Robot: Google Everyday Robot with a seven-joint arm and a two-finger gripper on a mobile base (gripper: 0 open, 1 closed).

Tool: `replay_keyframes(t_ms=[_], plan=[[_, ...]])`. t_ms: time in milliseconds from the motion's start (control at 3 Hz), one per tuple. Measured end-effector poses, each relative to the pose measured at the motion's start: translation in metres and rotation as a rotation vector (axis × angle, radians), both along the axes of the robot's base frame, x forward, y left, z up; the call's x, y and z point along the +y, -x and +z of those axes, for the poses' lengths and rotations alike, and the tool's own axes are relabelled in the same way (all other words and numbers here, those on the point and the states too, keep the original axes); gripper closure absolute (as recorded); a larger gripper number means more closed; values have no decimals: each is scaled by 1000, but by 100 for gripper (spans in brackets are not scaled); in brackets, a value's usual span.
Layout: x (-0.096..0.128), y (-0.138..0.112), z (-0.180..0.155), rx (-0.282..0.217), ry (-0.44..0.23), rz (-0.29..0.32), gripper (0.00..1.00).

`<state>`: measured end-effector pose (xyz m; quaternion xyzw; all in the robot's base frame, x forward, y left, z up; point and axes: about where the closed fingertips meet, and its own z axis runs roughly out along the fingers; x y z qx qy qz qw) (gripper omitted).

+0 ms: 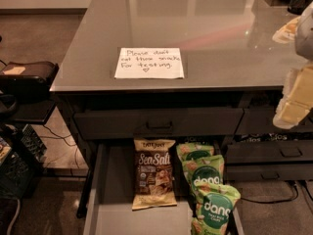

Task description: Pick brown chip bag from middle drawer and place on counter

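The gripper [296,102] hangs at 3 o'clock, a pale form at the counter's [220,33] right edge; how far it is parted, and whether it holds anything, cannot be told. The brown chip bag [154,180] lies flat at 6 o'clock in the pulled-out middle drawer [95,190], with bare drawer floor toward 9 o'clock and green snack bags [208,190] just beside it toward 3 o'clock. The top drawer [156,123] above is shut. On the counter, a handwritten note [149,62] sits at the front edge, with open surface toward 12 o'clock.
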<state>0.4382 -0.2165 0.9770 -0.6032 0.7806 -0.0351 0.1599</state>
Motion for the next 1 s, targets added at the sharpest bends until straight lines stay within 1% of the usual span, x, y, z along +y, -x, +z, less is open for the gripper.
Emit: replay_keyframes(t_ms=[1000], plan=[[0, 0, 17, 0, 0, 0, 0]])
